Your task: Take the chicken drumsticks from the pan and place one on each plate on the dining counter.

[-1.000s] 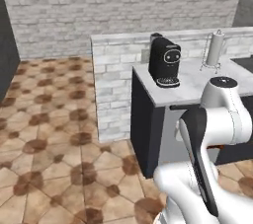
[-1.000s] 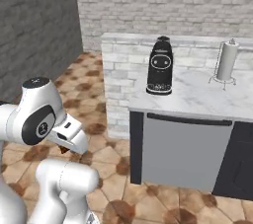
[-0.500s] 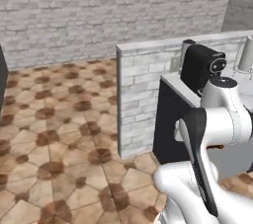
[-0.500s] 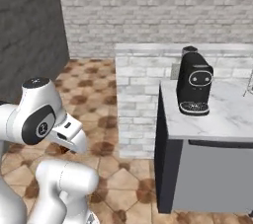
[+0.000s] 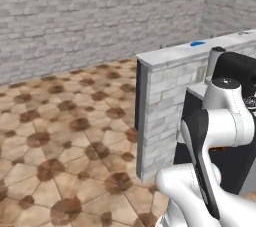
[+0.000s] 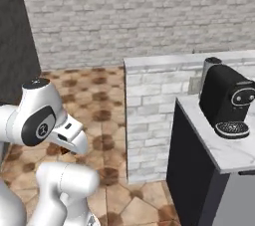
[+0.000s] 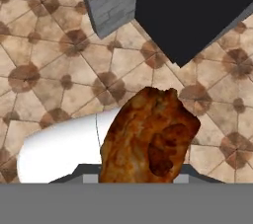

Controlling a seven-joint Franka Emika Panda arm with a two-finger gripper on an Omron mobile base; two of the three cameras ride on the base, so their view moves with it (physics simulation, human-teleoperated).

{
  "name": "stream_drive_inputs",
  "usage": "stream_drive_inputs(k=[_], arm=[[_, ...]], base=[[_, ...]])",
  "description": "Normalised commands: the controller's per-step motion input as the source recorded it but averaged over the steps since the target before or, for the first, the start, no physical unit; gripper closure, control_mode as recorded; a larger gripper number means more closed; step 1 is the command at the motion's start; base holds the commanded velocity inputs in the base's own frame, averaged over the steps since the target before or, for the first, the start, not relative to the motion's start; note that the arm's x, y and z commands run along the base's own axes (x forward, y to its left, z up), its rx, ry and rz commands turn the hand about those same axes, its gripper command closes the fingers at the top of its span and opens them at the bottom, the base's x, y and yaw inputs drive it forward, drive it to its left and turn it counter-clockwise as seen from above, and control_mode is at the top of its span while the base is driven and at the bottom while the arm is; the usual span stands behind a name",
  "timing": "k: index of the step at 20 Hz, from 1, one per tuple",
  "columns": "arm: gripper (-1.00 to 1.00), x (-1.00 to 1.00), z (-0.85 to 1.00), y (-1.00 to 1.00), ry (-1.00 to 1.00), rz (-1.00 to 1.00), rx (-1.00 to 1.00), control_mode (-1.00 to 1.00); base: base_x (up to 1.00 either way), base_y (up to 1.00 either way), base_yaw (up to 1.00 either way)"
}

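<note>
**Over the tiled floor: 1 drumstick carried in the claw**

Ahead of the arm stands a grey brick half-wall with a pale ledge on top, and it rises between the robot and whatever lies behind it. Beyond that ledge, in the left base view, sits a small bright blue shape, too small to identify. Just beside the brick wall, a dark cabinet carries a white veined marble top, and 1 black coffee machine stands upright on it. Brown patterned floor tiles spread to the left, up to a grey brick back wall.

In the hand view, the gripper pinches 1 chicken drumstick, which hides the fingertips. The piece is lumpy, golden-brown with darker red-brown patches, and hangs above the floor tiles, near the corner of the dark cabinet.
</note>
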Motion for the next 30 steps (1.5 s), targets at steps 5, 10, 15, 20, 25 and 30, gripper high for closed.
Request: stream_drive_inputs(k=[5, 10, 15, 20, 25, 30], arm=[[1.0, 0.0, 0.0, 0.0, 0.0, 0.0, 0.0, 1.0], [1.0, 0.0, 0.0, 0.0, 0.0, 0.0, 0.0, 1.0], [1.0, 0.0, 0.0, 0.0, 0.0, 0.0, 0.0, 1.0], [1.0, 0.0, 0.0, 0.0, 0.0, 0.0, 0.0, 1.0], [1.0, 0.0, 0.0, 0.0, 0.0, 0.0, 0.0, 1.0], [1.0, 0.0, 0.0, 0.0, 0.0, 0.0, 0.0, 1.0]], base=[[0.96, 1.0, -0.4], [0.97, 1.0, -0.42], [0.94, 1.0, -0.45], [0.91, 1.0, -0.45], [0.86, 1.0, -0.45], [0.79, 1.0, -0.45]])
